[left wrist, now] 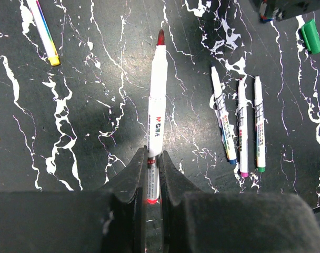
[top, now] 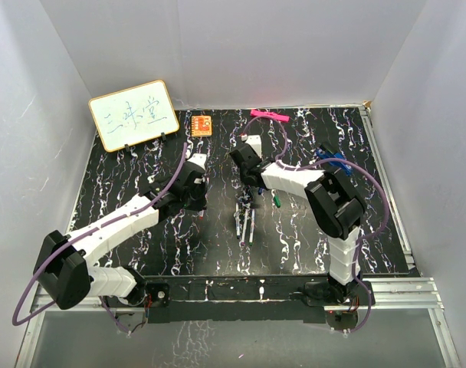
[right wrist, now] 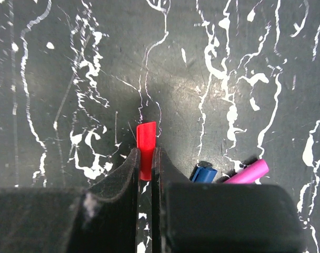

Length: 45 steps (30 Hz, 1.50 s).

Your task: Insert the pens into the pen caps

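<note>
We've got the red-tipped white stick pen (left wrist: 156, 100) clamped near its tail in the left gripper (left wrist: 153, 155), jaws pinched tight on the barrel. Its long axis runs straight out ahead of the fingers, red nib leading, and the shadow suggests it is lifted off the black white-veined tabletop (left wrist: 70, 79). On the other side, the right gripper (right wrist: 146, 154) is closed on the short red plastic cap (right wrist: 146, 136), which pokes forward out of the jaws; we can't tell which end is its open mouth. From above, the two grippers sit near each other mid-table with a gap between them, so we reckon the coming move turns on bringing nib and cap mouth onto one line. On the table lie three more white pens (left wrist: 242, 124) side by side, a yellow-ended pen (left wrist: 44, 29) well apart and a green cap (left wrist: 311, 36). A blue cap (right wrist: 203, 173) and a magenta cap (right wrist: 248, 172) lie just beside the right fingers.
</note>
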### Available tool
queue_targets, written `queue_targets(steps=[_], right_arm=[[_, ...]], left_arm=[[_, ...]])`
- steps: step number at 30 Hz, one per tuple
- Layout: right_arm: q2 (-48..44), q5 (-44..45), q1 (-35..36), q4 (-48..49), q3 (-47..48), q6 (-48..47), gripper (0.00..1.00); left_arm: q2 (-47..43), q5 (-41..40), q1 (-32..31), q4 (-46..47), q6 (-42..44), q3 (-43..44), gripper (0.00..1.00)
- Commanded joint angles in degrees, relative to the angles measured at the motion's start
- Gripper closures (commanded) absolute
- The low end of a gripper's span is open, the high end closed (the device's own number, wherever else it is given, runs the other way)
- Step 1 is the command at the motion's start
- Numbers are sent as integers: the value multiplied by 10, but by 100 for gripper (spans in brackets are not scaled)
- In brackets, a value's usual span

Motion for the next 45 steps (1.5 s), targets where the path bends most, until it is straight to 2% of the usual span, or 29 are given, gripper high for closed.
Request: queue_targets(steps=[1,9,13,17,26,30,35,37,41,45], right_arm=[[30,-17,-2,-17,5,3,100],[50,-26,-4,-22,17,-6,100],[57,-28,-5,-24,20,-7,85],[66,-28,-7,-25,24,-8,76],[83,-26,-14,-27,30,-9,73],[88,-24,-15,-41,30,-4,78],[93,-29,-15,-71,23,-1,92],[91,-34,-14,-79,12,0,100],[78,-43,-14,-73,-7,2,100],[72,-16,-17,-65,21,2,100]], left_arm=[[-1,5,4,3,7,5,100],[10,4,4,-7,14,18,100],[13,3,4,-9,14,21,100],[16,4,4,-11,15,23,100],[21,3,5,-13,16,27,100],[19,0,5,-14,16,28,100],[14,-7,5,-19,16,30,100],[11,-11,5,-22,16,31,100],[7,-19,5,-22,18,27,100],[14,-10,6,-7,19,21,100]])
